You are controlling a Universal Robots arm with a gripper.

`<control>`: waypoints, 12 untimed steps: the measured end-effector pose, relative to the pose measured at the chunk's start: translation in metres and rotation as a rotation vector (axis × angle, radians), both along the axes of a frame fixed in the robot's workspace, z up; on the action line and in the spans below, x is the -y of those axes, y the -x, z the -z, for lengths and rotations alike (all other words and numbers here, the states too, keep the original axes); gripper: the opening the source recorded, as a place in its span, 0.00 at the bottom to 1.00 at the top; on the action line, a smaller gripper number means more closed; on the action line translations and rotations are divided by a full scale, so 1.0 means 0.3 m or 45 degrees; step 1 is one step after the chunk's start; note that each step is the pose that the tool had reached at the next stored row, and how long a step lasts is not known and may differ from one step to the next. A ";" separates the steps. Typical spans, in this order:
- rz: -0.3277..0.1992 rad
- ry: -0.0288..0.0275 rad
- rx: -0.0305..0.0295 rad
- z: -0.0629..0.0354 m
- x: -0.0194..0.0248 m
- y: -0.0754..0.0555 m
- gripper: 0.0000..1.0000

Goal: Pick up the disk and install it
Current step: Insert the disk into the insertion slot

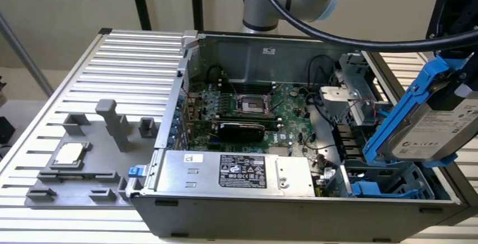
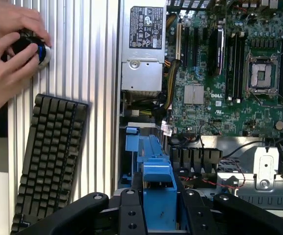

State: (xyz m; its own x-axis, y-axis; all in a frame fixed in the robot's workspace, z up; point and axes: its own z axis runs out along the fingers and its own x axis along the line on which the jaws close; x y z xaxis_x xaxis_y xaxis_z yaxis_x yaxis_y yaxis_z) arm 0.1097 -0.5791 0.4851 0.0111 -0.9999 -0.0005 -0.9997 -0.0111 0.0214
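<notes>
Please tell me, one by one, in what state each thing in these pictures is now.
disk: held in the air, tilted, in its blue carrier, not installed.
pincer: shut on the disk's carrier.
computer case: open, inside exposed.
power supply: mounted in the case.
chip: lying on the grey fixture.
keyboard: flat on the table.
hands: holding a round dark object.

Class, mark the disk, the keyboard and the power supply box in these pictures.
Disk [image 1: 440,129]: exterior view, on its white label.
Keyboard [image 2: 48,156]: wrist view, on the middle keys.
Power supply box [image 1: 243,171]: exterior view, on its black label.
</notes>
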 end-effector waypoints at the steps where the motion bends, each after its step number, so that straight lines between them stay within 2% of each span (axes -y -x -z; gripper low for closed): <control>1: 0.000 -0.0001 0.0000 0.000 0.000 0.000 0.33; 6: 0.000 0.0000 0.0000 0.006 0.000 0.000 0.33; 12: 0.000 -0.0002 0.0000 0.042 0.000 0.006 0.33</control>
State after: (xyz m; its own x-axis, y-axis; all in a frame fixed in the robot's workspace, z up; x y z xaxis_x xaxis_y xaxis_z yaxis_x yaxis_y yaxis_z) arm 0.1080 -0.5791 0.4724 0.0111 -0.9999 -0.0006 -0.9997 -0.0111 0.0214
